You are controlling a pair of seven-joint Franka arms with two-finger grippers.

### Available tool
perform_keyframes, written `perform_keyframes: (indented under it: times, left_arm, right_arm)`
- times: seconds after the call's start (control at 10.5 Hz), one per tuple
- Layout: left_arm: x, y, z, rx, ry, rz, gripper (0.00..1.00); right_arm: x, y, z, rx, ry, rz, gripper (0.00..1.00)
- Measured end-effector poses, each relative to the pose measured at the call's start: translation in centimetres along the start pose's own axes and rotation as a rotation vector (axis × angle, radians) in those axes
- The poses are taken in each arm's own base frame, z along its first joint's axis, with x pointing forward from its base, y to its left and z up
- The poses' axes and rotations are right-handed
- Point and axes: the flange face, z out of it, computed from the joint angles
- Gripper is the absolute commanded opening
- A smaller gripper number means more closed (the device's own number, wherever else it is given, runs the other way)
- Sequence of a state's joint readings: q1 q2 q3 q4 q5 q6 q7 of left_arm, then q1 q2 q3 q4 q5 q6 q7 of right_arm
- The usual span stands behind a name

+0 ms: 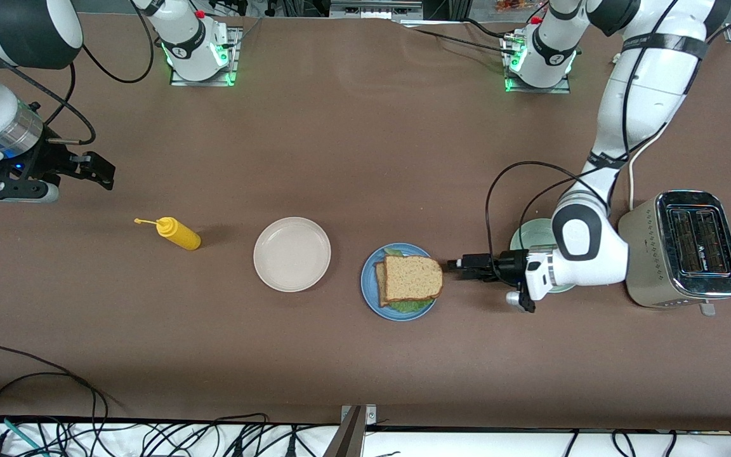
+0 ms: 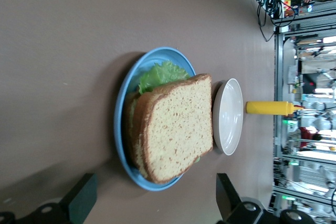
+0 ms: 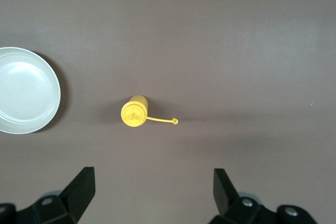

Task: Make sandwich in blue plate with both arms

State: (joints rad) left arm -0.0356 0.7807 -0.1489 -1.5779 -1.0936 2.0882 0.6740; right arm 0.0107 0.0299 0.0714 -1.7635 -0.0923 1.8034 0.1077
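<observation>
Resting lower centre of the front frame, the sandwich [image 1: 411, 279] sits assembled on the blue plate [image 1: 367, 284], lettuce showing under the top slice. Brown table [image 1: 365, 158] fills the frame; cables [image 1: 54, 431] run along its bottom edge. Left gripper [image 1: 453, 266], low just beside the plate, jaws wide, empty. Right gripper [image 1: 104, 172], upper left, waits open and empty above the yellow bottle [image 1: 177, 233]. White plate [image 1: 292, 254] and toaster [image 1: 689, 249] flank the blue plate.
</observation>
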Motion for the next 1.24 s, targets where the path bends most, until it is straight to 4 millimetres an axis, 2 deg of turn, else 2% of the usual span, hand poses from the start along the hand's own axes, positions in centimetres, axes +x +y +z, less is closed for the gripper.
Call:
perform_keyframes:
  times: [0.19, 0.29, 0.57, 0.86, 1.24]
  left_arm:
    - [-0.2, 1.8, -4.4, 0.143, -0.037, 0.085, 1.0]
    - [-0.4, 3.5, -7.2, 0.234, -0.053, 0.109, 1.0]
    - [-2.7, 10.9, -14.7, 0.515, -0.122, 0.153, 1.0]
    - [-5.9, 17.3, -19.8, 0.706, -0.181, 0.115, 1.0]
    - [-9.9, 22.4, -24.8, 0.88, -0.259, 0.122, 1.0]
  right_arm:
    - [0.1, 0.0, 0.2, 0.0, -0.003, 0.001, 1.0]
    - [0.1, 0.0, 0.2, 0.0, -0.004, 0.003, 1.0]
    - [0.1, 0.0, 0.4, 0.0, -0.008, 0.005, 1.0]
    - [0.1, -0.1, 0.8, -0.001, -0.014, 0.011, 1.0]
    - [0.2, -0.3, 1.1, 0.003, -0.002, 0.027, 1.0]
